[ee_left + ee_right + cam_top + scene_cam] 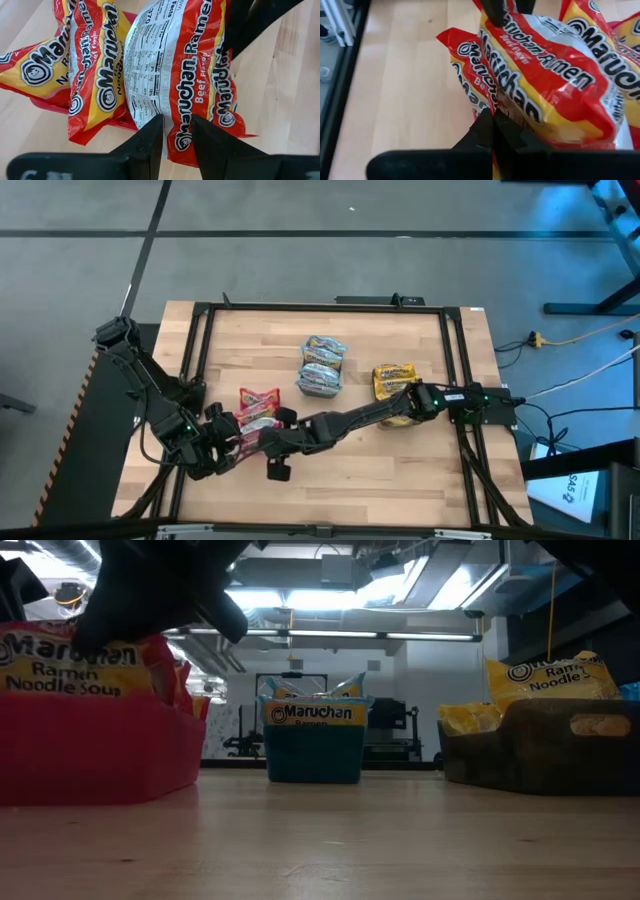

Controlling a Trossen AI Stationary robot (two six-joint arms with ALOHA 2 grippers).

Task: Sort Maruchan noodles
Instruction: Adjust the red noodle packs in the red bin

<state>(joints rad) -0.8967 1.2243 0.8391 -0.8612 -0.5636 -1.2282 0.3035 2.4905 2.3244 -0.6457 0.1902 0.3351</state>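
- Red crinkly "Maruchan Ramen Beef Flavor" packet, lower-left in the high view, clamped by both the left gripper and the right gripper.
- Blue bin with packets stands centre; dark bin right.

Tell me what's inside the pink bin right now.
Red Maruchan beef packets stand crowded in the pink bin, both hands at them: left hand, right hand. The bin's bottom is covered.

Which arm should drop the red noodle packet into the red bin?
Probably the right. The right gripper is pinched shut on the red packet, at the red bin. The left gripper is at the same packet's other end, but its hold is unclear.
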